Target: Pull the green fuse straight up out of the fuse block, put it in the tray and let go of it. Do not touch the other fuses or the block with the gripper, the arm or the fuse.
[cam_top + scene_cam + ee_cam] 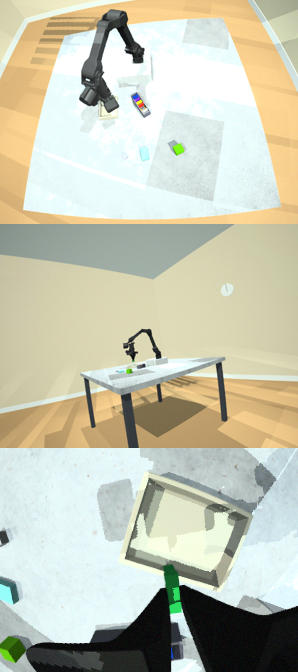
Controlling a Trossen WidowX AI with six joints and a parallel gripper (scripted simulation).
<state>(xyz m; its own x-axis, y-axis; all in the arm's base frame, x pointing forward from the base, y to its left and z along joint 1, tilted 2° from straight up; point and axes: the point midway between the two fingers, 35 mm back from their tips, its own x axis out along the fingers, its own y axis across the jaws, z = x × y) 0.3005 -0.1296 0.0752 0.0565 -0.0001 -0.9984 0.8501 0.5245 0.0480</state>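
Fuse held over tray edge, drop pending.
Black parallel-jaw gripper is clamped nearly closed on the slim green plastic fuse, whose tip hangs above the near rim of the shallow cream square tray; best to nudge farther over the tray centre, lower, then release, staying well apart from the grey fuse block of coloured fuses.

White speckled table carrying cream tray, fuse block, lime cube, cyan slab, small pale piece, white base box.
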